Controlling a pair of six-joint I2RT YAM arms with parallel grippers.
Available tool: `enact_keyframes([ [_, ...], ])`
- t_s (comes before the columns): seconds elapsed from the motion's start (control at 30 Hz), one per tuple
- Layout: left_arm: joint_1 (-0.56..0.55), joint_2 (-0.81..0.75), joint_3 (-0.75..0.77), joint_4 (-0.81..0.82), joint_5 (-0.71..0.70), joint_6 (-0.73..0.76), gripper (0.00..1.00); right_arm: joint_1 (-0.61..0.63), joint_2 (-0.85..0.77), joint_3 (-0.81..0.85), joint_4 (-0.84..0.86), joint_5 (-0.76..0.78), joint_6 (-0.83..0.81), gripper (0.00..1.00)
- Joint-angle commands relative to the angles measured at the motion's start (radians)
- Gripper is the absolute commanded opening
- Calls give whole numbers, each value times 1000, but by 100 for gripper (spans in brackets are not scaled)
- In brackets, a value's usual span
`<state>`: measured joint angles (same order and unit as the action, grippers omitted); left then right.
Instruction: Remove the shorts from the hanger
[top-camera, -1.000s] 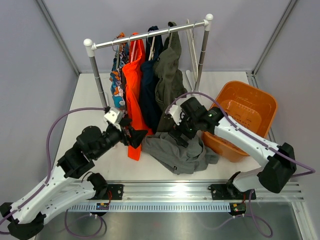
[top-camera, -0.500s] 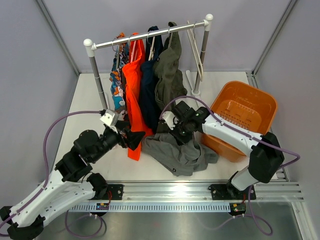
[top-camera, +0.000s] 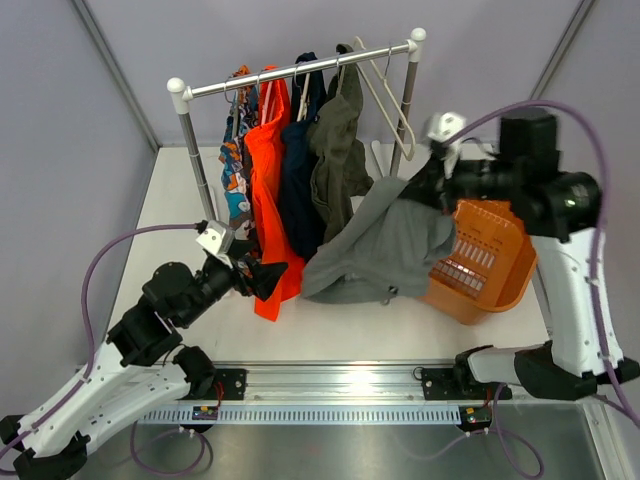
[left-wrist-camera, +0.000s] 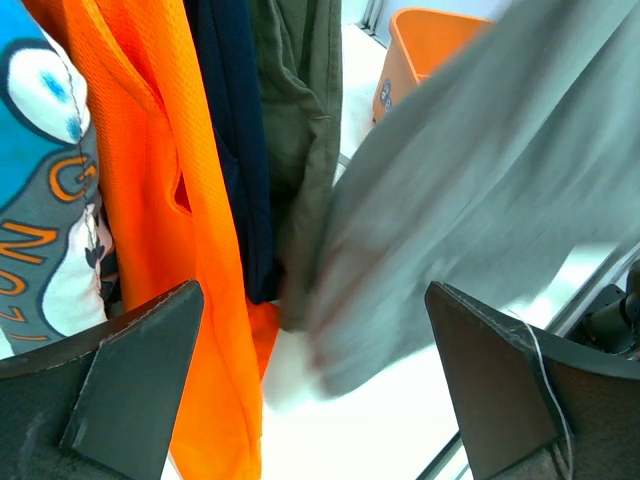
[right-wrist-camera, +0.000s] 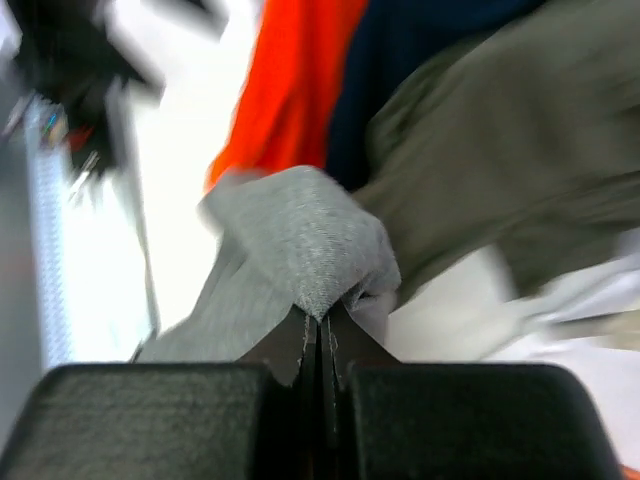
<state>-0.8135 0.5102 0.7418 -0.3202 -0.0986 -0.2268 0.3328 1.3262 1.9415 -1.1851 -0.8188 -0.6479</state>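
The grey shorts (top-camera: 385, 250) are pinched at a fold between the pressed-together fingers of the right gripper (top-camera: 418, 190) and held up, off the bare hanger (top-camera: 385, 92), draped between the rail (top-camera: 300, 68) and the basket (top-camera: 500, 280). The olive shorts (top-camera: 340, 150) are hung on the rail. The left gripper (top-camera: 272, 273) is kept spread beside the orange shorts (top-camera: 268, 180), gripping nothing.

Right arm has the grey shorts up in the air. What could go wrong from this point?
The right gripper pinches only a small fold of the grey shorts, so the cloth might slip out short of the orange basket. Their low end hangs close to the olive shorts on the rack and may drag on them. The left gripper, open beside the orange garment, risks catching the wrong item.
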Motion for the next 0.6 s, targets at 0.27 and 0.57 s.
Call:
enact_keyframes([
  [0.27,2,28,44,86,11,73,99,-448,-50,370,633,138,626,0],
  [0.57,2,19,39,78,33,84,99,-777,22,328,694,121,755,0],
])
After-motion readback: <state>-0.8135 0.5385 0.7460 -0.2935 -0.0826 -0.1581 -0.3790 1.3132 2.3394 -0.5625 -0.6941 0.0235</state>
